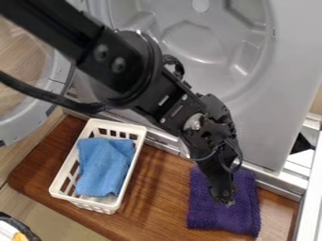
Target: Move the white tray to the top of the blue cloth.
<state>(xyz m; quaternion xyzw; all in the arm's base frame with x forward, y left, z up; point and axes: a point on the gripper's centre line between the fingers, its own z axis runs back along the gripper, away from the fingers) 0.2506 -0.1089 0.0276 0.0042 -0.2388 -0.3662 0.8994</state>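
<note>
The black gripper point(224, 196) hangs over a folded dark purple-blue cloth point(242, 212) at the lower right and hides part of it. Whether the gripper touches this cloth I cannot tell. A white slotted plastic basket point(61, 181), the only white tray-like thing on the wooden board, stands at the left, well apart from the gripper. Inside the basket lies a crumpled light blue cloth point(104, 165).
Behind the brown wooden board point(157, 207) stands a large grey machine point(264, 117) with a round opening. Its round door point(19, 124) hangs open at the left. White metal rails point(307, 188) run along the right edge.
</note>
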